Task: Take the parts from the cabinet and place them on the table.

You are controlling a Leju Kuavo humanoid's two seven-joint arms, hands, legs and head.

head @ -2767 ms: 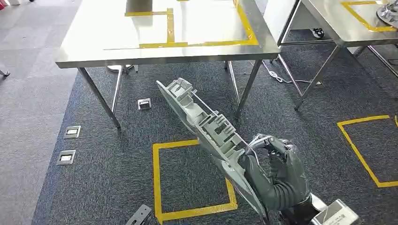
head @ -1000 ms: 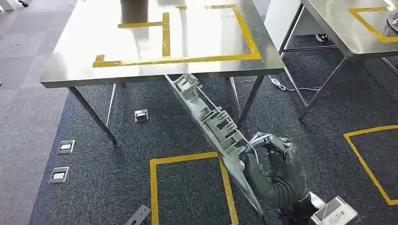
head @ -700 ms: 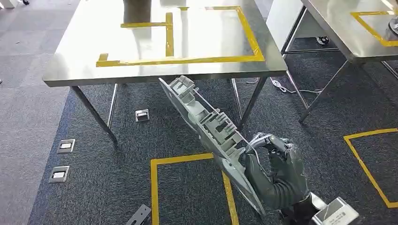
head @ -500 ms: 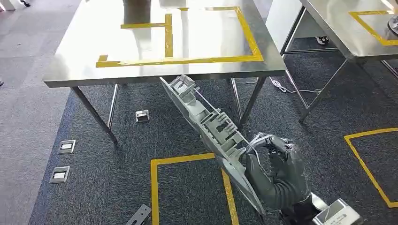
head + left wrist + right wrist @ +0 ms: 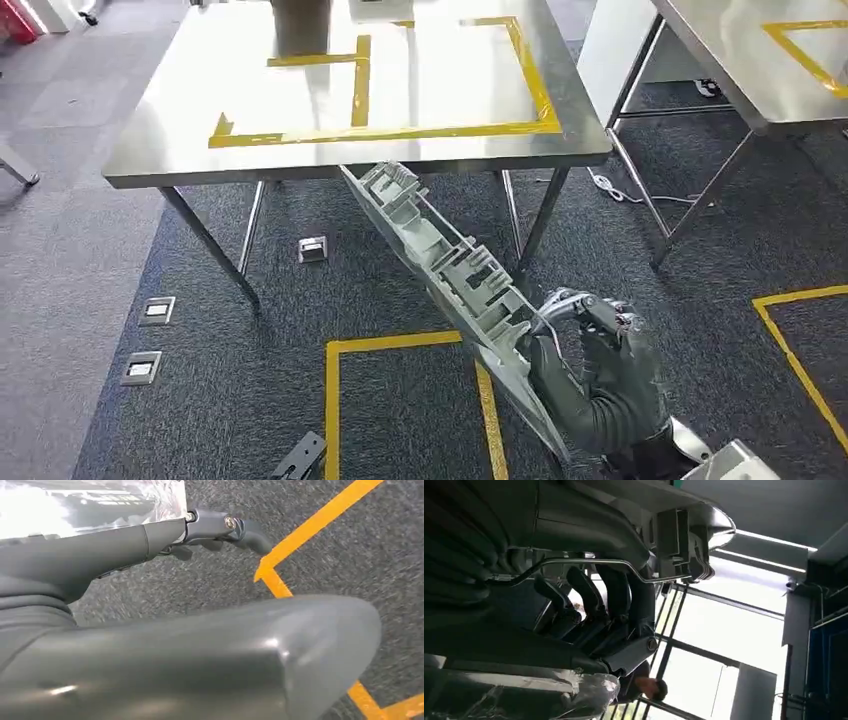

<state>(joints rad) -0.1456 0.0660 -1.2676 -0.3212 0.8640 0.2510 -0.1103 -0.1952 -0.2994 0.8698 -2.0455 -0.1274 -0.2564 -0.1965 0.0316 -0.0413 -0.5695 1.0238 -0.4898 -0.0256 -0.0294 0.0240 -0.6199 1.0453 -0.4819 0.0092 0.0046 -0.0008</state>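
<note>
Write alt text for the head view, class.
The right hand grips a long grey plastic part, held slanting above dark carpet marked with yellow tape. Ahead stands a steel table.

Part: long grey moulded plastic panel, narrow, with raised ribs, box-shaped clips and pockets along its inner face; thin metal rod runs along one side. Held tilted, on a diagonal: upper end near the front edge of the steel table, just below the tabletop, lower end down towards the floor. Right hand grips it at the lower portion, fingers wrapped over the edge by the rod. Part is clear of the floor and not resting on the table. Table top carries yellow tape outlines.
</note>
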